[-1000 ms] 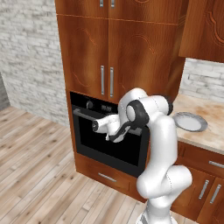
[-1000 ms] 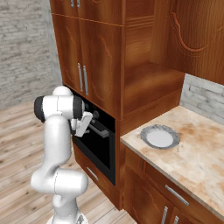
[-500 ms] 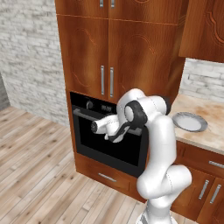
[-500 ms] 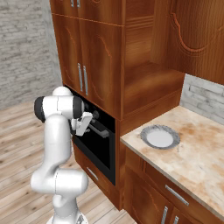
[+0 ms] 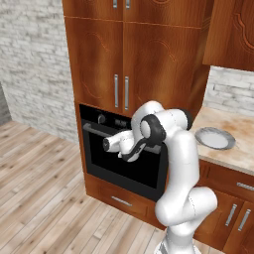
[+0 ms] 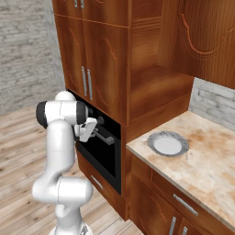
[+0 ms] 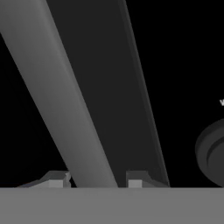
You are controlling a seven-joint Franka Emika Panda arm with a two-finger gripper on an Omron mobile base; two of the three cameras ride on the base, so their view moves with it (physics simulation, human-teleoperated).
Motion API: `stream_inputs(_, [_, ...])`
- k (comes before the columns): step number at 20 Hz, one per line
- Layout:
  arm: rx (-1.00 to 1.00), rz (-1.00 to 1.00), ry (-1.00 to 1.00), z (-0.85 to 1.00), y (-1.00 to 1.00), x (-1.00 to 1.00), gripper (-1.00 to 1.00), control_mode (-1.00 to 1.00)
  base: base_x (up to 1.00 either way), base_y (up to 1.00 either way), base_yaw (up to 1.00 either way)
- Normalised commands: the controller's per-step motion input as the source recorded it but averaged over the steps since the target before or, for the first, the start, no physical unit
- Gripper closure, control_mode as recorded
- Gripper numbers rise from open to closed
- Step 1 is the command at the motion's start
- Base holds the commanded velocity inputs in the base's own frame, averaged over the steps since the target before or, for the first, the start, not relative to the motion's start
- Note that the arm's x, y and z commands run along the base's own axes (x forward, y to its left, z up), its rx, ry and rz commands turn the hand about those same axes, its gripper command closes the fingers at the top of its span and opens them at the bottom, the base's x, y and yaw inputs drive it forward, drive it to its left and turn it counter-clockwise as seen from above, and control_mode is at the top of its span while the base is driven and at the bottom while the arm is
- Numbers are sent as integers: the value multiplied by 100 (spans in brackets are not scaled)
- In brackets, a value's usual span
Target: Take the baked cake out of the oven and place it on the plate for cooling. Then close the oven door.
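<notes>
The black oven [image 5: 149,174] sits in a wood surround, and its oven door [image 5: 106,159] stands shut against the front. The baked cake is hidden behind it. My gripper [image 5: 112,140] is at the door's silver bar handle [image 5: 91,129], near the bar's middle. In the hand view the handle [image 7: 65,100] runs slantwise between my two fingertips [image 7: 57,179], which press close on either side of it. The gripper [image 6: 95,129] meets the same handle [image 6: 107,138] in the right base view. The plate [image 5: 214,138] lies bare on the counter to the oven's right.
Tall wooden cabinet doors [image 5: 124,59] rise above the oven, and a drawer [image 5: 119,201] sits below it. The marbled counter [image 6: 206,160] carries the plate [image 6: 168,143]. A round oven knob [image 7: 212,153] shows at the hand view's right edge. Open wood floor [image 5: 39,198] lies to the left.
The fingers have drawn in onto the handle bar. The arm has scarcely moved, and the oven door stays shut.
</notes>
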Motion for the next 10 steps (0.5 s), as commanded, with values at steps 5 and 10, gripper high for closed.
stream_inputs(5, [0, -1, 0, -41, 0, 4, 100, -100, 0, 0, 0])
stream_inputs(10, [0, 0, 0, -48, 0, 0, 100, -100, 0, 0, 0])
